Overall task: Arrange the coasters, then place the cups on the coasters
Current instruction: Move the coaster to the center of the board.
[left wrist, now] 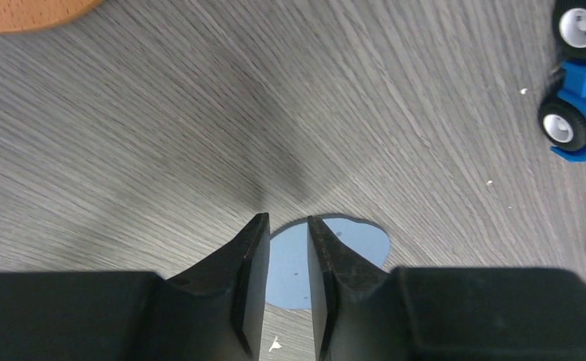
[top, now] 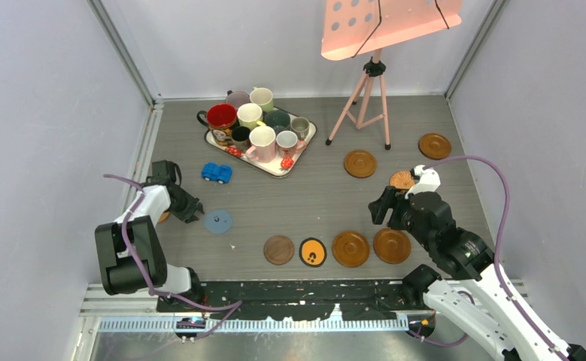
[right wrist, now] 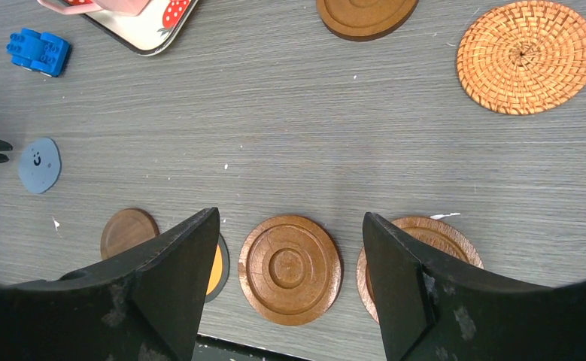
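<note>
**Item:** blue coaster (top: 218,221). Flat, thin and roughly round, with no long axis to line up on. It lies on the left half of the desk, closer to the near edge than the blue toy car (top: 217,172), and touches nothing.

**Left hand** (left wrist: 287,220). Narrowly open, fingers drawn close with a slim gap, holding nothing, low over the desk. The blue coaster sits just past the fingertips, on the side toward the desk's middle. The right wrist view shows a sliver of bare desk between tips and disc, so they are near but apart.

**Right hand** (right wrist: 289,224). Wide open and empty, above the right end of the near-edge row, well apart from the blue coaster.

**Near-edge row, left to right:** dark wood coaster (top: 279,250), black coaster with orange centre (top: 313,252), two glossy brown coasters (top: 350,249).

**Loose coasters:**
- two more brown coasters (top: 360,163) on the right half
- a woven coaster (right wrist: 526,56) beside the right arm
- an orange disc (left wrist: 26,11) by the left arm, toward the left edge

**Cups** (top: 262,141). All are crowded on the strawberry-print tray (top: 299,154) toward the far edge, none on a coaster.

**Assessment:**
- Arranging is unfinished.
- The left arm is plainly the nearer one to the blue coaster.
- The disc lies flat, offering only a thin rim to catch.
- From there its way to the row's left end runs rightward and toward the near edge.
</note>
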